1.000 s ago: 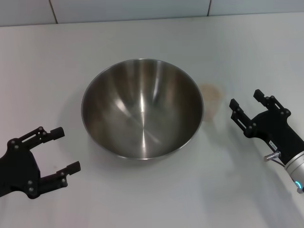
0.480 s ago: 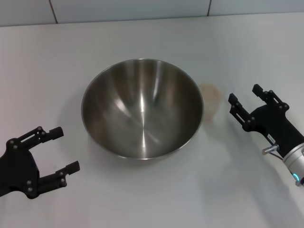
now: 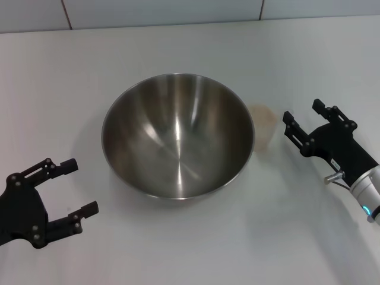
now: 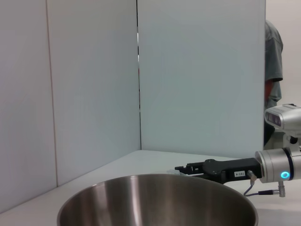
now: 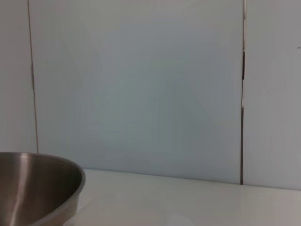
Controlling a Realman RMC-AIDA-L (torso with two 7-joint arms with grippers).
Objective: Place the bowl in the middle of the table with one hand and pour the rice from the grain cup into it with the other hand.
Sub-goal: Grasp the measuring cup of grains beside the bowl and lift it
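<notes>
Right gripper [image 3: 303,120], fingers spread, has edged closer to the grain cup [image 3: 263,126] beside the bowl [image 3: 178,135] mid-table [image 3: 178,53]. Left gripper [image 3: 74,187] splayed, unmoved, near-left of bowl.

The bowl [image 3: 178,135] stood upright near the middle of the table [image 3: 178,47]. Just beside its right rim stood the grain cup [image 3: 263,126] with pale rice [image 3: 263,115] inside. The right gripper [image 3: 304,120] hovered close to the cup, fingers spread. The left gripper [image 3: 77,186] hung open, apart from the bowl.
</notes>
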